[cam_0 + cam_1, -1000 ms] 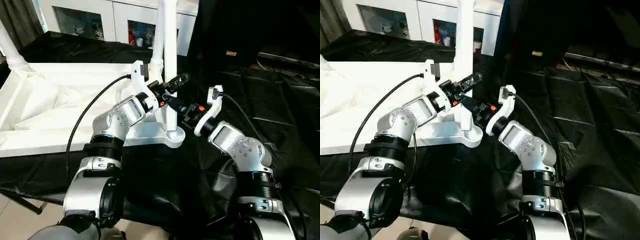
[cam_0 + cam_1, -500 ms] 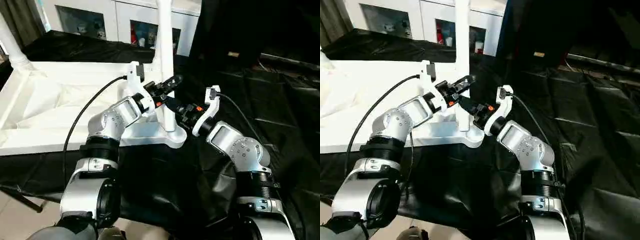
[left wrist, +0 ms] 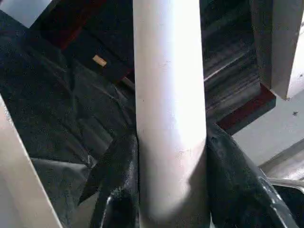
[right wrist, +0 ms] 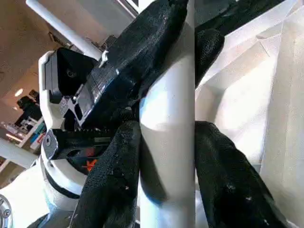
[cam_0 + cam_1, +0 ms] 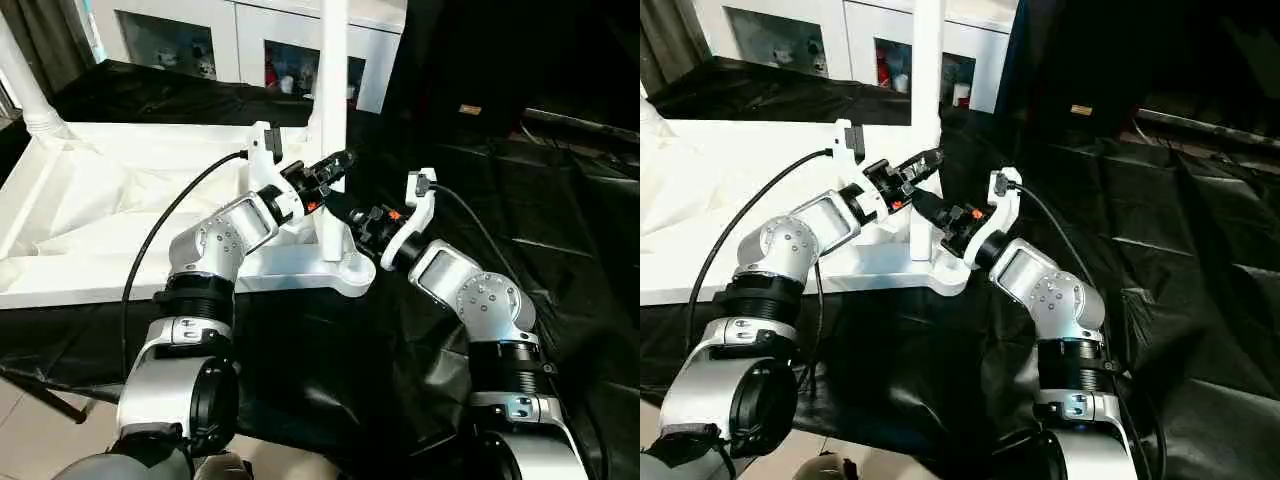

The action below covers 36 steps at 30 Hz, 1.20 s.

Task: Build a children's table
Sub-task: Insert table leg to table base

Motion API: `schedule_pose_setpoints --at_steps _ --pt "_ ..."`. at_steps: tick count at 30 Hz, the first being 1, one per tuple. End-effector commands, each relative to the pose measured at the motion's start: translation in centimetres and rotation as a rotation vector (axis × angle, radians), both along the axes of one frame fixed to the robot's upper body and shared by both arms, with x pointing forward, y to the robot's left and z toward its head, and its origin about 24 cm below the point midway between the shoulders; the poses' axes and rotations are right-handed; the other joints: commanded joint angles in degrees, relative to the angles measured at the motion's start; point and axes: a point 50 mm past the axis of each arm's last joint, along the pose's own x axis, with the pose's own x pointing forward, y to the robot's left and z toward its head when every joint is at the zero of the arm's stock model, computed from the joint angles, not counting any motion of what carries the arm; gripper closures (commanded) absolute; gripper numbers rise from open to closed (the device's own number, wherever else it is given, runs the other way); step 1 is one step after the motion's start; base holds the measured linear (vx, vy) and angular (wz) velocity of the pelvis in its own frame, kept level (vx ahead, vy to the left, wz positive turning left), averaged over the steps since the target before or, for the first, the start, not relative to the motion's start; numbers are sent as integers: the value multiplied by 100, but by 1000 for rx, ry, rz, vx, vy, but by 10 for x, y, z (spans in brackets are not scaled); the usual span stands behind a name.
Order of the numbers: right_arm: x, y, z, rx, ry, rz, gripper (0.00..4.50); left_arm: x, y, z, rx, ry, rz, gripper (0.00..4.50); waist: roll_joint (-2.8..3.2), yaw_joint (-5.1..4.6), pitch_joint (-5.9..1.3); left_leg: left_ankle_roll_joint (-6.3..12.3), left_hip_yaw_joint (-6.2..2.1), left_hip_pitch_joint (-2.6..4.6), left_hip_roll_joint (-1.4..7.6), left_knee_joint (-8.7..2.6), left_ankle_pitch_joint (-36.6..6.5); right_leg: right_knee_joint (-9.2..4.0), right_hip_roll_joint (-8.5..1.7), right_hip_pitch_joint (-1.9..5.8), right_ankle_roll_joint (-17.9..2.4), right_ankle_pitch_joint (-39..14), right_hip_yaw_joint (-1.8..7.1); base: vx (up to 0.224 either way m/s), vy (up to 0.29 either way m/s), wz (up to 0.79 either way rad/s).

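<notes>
Step in hand, as judged: seating the near-corner leg (image 5: 331, 120) into its corner socket (image 5: 343, 268) on the tabletop (image 5: 120, 200). Both grippers clamped on the same leg. Left gripper (image 5: 331, 172) higher up the tube, fingers (image 3: 118, 190) pressed on either side of it. Right gripper (image 5: 352, 215) just below, fingers (image 4: 114, 180) snug on both flanks of the tube, no gap visible.

To do it well:
- Keep leg upright and in line with socket; any tilt probably binds the tapered end.
- Push straight down with both grips together, not against each other.
- Twist only if needed, small and with both wrists in sync.
- Watch grippers: stacked close, nearly touching, so little room to regrip.
- Tabletop sits near the edge of the black-draped work table (image 5: 560, 260); side load could slide it.

Task thing: white plastic tabletop lying upside down on the black cloth, raised rim and diagonal ribs showing, round sockets at corners. Held leg a long white smooth tube, in the air by the near right corner, top end out of frame. Second leg (image 5: 20, 85) standing in far left corner socket. Another white tube (image 5: 315, 100) just behind the held one; seated or not, cannot tell.
</notes>
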Motion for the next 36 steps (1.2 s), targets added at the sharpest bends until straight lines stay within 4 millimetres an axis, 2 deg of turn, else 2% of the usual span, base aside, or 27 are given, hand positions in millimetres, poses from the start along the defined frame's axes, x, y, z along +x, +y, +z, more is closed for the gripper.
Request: schedule_pose_setpoints --at_steps 1,3,6,10,13,14,18,19,20,22,24,25,26,27,30,31,33,34,36 --pt "3 -1 2 -38 -22 -16 250 -3 -10 4 -7 -15 -41 291 63 5 -468 -28 -83 94 148 -353 -458 -372 -449 356 -1146 -77 262 0 0 0" --pt "0 0 3 -28 -34 14 245 -2 -8 5 0 -21 -39 291 59 7 -472 -28 -82 91 145 -349 -435 -365 -445 360 -1148 -27 262 0 0 0" --pt "-2 -1 1 -67 -42 19 207 -1 -4 6 13 -34 -33 291 63 15 -473 -19 -85 98 146 -349 -416 -358 -445 362 -1163 27 257 0 0 0" --pt "-4 -13 -3 -86 -42 7 201 1 3 9 39 -59 -23 291 42 26 -469 9 -80 95 145 -348 -432 -366 -446 364 -1134 -49 260 0 0 0" --pt "-10 -30 -3 -102 -62 17 201 3 14 12 78 -80 -14 291 31 43 -469 41 -83 93 143 -344 -396 -364 -445 375 -1096 -29 261 0 0 0" --pt "-14 -42 2 -119 -105 22 201 3 21 14 139 -105 -29 291 30 61 -470 60 -86 94 139 -346 -363 -367 -436 381 -1035 -18 261 0 0 0" --pt "-18 -51 13 -128 -186 48 201 -1 28 13 206 -121 -73 293 53 56 -472 16 -92 87 140 -342 -440 -362 -442 379 -1000 -113 254 0 0 0" --pt "-19 -58 22 -199 -261 60 201 -5 33 12 261 -128 -121 293 87 48 -465 3 -94 86 143 -341 -465 -357 -444 366 -1053 -154 256 0 0 0" --pt "-19 -62 26 -249 -295 61 201 -7 35 12 286 -132 -144 293 75 57 -468 -23 -98 108 170 -345 -483 -357 -439 357 -1050 -195 249 0 0 0" --pt "-15 -70 32 -396 -396 50 201 -10 39 11 331 -137 -185 293 79 52 -451 -79 -79 102 153 -340 -509 -366 -430 342 -1063 -274 255 0 0 0" --pt "-12 -75 37 -462 -469 37 201 -12 40 11 356 -140 -208 293 75 60 -455 -119 -77 100 150 -331 -591 -372 -445 340 -1055 -400 259 0 0 0" --pt "-6 -82 41 -627 -564 6 201 -14 43 11 396 -147 -241 293 80 59 -454 -128 -82 101 147 -333 -629 -377 -442 339 -1048 -455 260 0 0 0" --pt "-2 -85 44 -719 -628 -15 201 -15 44 10 422 -151 -264 293 91 48 -461 -210 -90 107 164 -325 -651 -380 -454 306 -1039 -555 245 0 0 0" --pt "4 -88 50 -819 -720 -52 172 -18 45 9 447 -152 -297 293 75 42 -456 -232 -80 99 143 -321 -662 -375 -449 324 -1051 -590 256 0 0 0" --pt "9 -90 62 -859 -814 -102 148 -19 45 10 469 -153 -323 293 67 17 -448 -151 -70 94 127 -314 -683 -367 -423 336 -1104 -551 271 0 0 0" --pt "11 -91 70 -927 -889 -150 134 -19 46 10 485 -156 -327 293 70 12 -458 -85 -70 94 131 -306 -645 -350 -417 338 -1148 -421 270 0 0 0" --pt "14 -90 78 -1068 -1016 -199 122 -19 46 11 502 -161 -333 293 69 4 -466 -69 -62 94 120 -295 -478 -319 -387 334 -1208 -156 257 0 0 0" --pt "16 -88 82 -1193 -1118 -209 122 -19 46 11 509 -165 -339 293 64 8 -468 -81 -66 89 126 -291 -455 -313 -399 329 -1208 -138 255 0 0 0" --pt "18 -86 83 -1290 -1212 -201 121 -19 45 12 519 -169 -349 293 66 1 -462 -106 -54 96 112 -283 -487 -326 -394 326 -1206 -210 255 0 0 0"
